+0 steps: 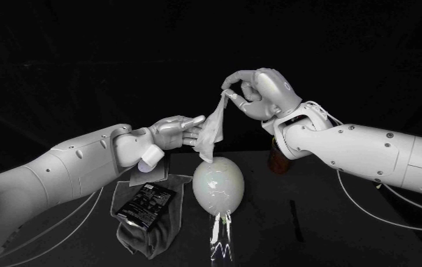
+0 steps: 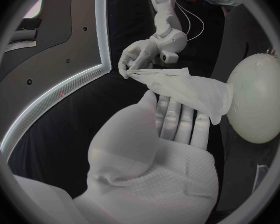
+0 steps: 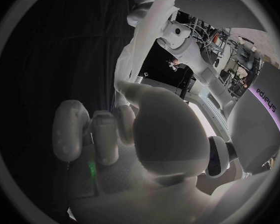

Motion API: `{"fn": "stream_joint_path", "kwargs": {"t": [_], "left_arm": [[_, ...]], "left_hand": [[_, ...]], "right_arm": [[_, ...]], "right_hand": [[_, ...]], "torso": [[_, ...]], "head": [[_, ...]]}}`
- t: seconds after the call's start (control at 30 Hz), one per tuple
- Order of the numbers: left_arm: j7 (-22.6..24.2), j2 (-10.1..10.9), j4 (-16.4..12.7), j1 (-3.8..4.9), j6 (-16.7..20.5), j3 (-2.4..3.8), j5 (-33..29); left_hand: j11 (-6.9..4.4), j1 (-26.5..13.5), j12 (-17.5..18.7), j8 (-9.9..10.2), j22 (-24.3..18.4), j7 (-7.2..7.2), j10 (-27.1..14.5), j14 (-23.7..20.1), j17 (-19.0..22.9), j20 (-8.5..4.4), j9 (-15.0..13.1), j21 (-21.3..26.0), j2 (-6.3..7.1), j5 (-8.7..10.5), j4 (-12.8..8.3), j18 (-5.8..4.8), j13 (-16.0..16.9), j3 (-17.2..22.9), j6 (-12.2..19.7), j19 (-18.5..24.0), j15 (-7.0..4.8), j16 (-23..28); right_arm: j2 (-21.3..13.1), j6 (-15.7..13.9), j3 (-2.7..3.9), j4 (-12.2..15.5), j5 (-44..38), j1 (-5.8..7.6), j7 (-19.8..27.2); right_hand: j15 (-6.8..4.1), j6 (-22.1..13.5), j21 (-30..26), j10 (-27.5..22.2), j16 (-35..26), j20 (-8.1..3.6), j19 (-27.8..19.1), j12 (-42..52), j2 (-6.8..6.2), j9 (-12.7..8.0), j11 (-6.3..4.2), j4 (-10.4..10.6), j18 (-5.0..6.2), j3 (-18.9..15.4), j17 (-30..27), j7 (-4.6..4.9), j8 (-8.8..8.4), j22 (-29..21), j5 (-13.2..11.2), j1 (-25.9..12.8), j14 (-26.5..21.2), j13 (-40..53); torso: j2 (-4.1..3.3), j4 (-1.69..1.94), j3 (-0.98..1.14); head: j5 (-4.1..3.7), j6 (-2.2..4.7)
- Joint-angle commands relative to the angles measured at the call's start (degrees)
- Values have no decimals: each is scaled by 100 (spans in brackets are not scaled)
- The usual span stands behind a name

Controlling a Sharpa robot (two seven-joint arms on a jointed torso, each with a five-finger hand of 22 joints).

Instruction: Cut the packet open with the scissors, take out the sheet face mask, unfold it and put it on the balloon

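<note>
We see a grey cloth (image 1: 149, 241) lying near left on the black table (image 1: 272, 249), and a brown object (image 1: 278, 159) farther right.

the white sheet mask (image 1: 214, 127) hangs, seemingly part-folded, just over the pale balloon (image 1: 218, 185), black packet (image 1: 145, 205) lying beside.

The sheet mask (image 1: 214, 127) at centre is plain white; the balloon (image 1: 218, 185) below it is glossy off-white. At lower left, the packet (image 1: 145, 205) is black with small white print, on a dark grey cloth (image 1: 151, 236) over the black table (image 1: 264, 249).
</note>
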State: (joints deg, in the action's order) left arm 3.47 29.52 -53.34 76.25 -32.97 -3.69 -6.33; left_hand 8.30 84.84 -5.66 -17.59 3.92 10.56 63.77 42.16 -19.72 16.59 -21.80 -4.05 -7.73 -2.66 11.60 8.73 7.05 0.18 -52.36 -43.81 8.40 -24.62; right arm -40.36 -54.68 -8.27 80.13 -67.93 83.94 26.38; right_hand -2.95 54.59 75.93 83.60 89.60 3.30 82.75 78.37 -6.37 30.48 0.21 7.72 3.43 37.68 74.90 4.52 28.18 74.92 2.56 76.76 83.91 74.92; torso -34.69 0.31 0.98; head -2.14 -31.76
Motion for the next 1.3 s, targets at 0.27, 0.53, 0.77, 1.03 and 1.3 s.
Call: {"fn": "stream_joint_path", "kwargs": {"t": [0.27,0.53,0.77,1.03,1.3], "left_arm": [[133,12,-22,9,-201,5,47],[104,18,-19,9,-256,5,49],[94,24,-18,9,-260,4,110],[68,25,-12,9,-249,3,186],[45,19,-14,9,-218,3,293]], "left_hand": [[6,453,25,27,7,-44,-83,-78,-22,4,34,4,96,-13,-190,-87,-45,121,-25,-1,-10,-105],[33,474,40,41,8,-9,-95,-97,-28,5,50,1,222,-6,-168,-87,-68,85,-14,-16,2,-139],[32,586,50,47,9,-7,-102,-114,-34,5,67,0,310,-7,-194,-89,-87,83,-28,-30,2,-170],[75,674,88,102,8,56,-156,-148,-36,4,110,3,474,-3,-200,-89,-124,45,26,-43,22,-203],[114,621,96,159,7,108,-202,-181,-37,4,154,4,703,-6,-142,-92,-138,-126,86,-52,49,-229]], "right_arm": [[-5,-176,2,-7,14,-17,-26],[-6,-176,2,-28,14,-24,-33],[-12,-180,2,-31,14,-28,-37],[-18,-182,2,-25,14,-29,-39],[-18,-179,2,-5,14,-30,-41]], "right_hand": [[9,47,27,40,40,-1,39,9,19,3,11,1,-51,-32,1510,6,64,1119,22,42,609,535],[9,47,27,40,40,-1,39,9,19,3,11,1,-51,-32,1510,6,64,1119,22,42,609,535],[9,47,27,40,40,-1,39,9,19,3,11,1,-51,-32,1510,6,64,1119,22,42,609,535],[9,47,27,40,40,-1,39,9,19,3,11,1,-51,-32,1510,6,64,1119,22,42,609,535],[8,49,31,43,40,-1,41,13,23,-5,10,3,-52,-41,1510,5,60,1120,22,56,609,541]], "torso": [[-2,2,-1],[2,2,1],[0,1,-1],[0,0,0],[1,0,-2]], "head": [[-1,-9],[0,-17],[-5,-21],[-10,-30],[-12,-45]]}}
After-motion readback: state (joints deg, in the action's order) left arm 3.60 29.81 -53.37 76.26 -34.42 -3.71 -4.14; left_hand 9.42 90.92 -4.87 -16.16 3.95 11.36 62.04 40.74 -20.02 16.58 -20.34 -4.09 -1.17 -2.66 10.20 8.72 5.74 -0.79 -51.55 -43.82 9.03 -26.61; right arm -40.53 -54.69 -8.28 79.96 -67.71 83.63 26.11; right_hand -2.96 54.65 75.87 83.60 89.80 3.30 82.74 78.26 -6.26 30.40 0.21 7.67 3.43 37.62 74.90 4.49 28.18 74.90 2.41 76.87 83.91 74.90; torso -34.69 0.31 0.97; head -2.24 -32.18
